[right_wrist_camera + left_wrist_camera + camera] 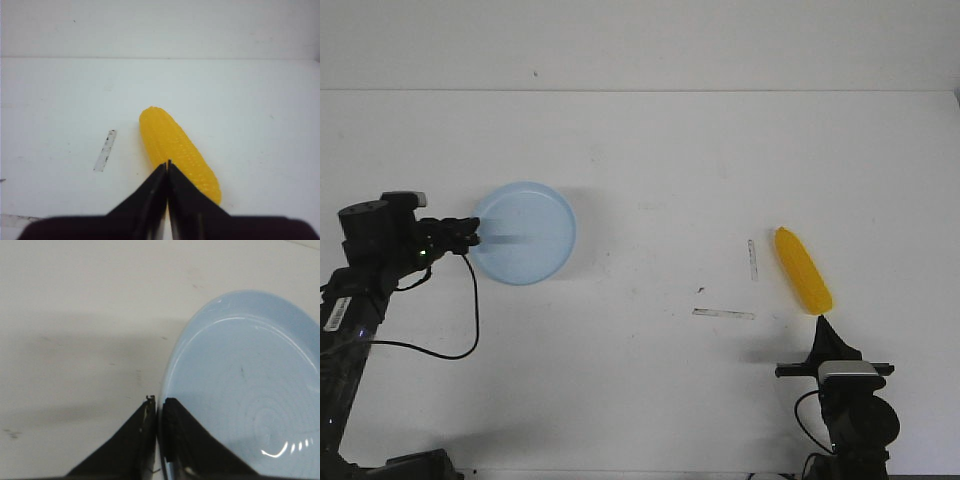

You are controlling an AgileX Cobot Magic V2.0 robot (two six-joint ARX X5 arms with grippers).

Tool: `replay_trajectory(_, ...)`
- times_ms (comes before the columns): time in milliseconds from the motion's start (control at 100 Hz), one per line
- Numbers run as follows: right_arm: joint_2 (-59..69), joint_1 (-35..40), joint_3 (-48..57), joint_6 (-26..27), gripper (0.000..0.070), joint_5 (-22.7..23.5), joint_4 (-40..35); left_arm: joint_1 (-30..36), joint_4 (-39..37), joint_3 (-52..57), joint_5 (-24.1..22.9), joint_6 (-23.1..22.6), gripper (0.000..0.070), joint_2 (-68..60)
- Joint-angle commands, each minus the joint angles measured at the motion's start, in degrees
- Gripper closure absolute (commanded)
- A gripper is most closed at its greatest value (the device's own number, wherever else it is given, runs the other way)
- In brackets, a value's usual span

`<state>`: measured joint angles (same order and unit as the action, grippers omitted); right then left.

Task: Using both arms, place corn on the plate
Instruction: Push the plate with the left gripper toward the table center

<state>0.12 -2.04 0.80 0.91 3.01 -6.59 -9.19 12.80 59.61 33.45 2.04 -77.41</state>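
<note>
Left gripper (472, 236) is clamped on the near-left rim of the pale blue plate (535, 225), out on the left of the table (650, 160). Over on the right, the corn (803, 270) lies flat, and the right gripper (820, 322) sits pinched together, empty, just behind its near end

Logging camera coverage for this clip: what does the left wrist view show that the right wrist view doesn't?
Only the left wrist view shows the blue plate, with the left gripper closed on its rim, one finger on each side of the edge. Only the right wrist view shows the yellow corn lying on the table, a strip of tape beside it, and the right gripper with its fingers together, just short of the cob. Both show the white table and black fingers.
</note>
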Motion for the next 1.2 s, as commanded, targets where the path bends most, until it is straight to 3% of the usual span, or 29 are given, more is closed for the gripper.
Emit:
replay_trajectory(0,-0.07,-0.07,-0.07,0.79,0.0699,0.02,0.55,3.3,0.96,0.79,1.49,0.44,0.07,-0.15)
replay_trajectory(260,-0.07,-0.07,-0.07,0.76,0.0699,0.02,0.55,19.82,5.51,0.79,0.59,-8.09,0.07,-0.24)
replay_trajectory(570,-0.07,-0.07,-0.07,0.76,0.0699,0.0,0.52,32.61,6.64,0.72,-4.5,-12.59,0.07,-5.22)
replay_trajectory(1080,-0.07,-0.07,-0.07,0.76,0.0699,0.02,0.52,36.22,2.56,0.72,-4.61,-13.84,0.07,-17.44)
replay_trajectory(1190,-0.07,-0.07,-0.07,0.76,0.0699,0.02,0.52,36.22,1.9,0.72,-6.47,-13.86,0.0699,-17.99)
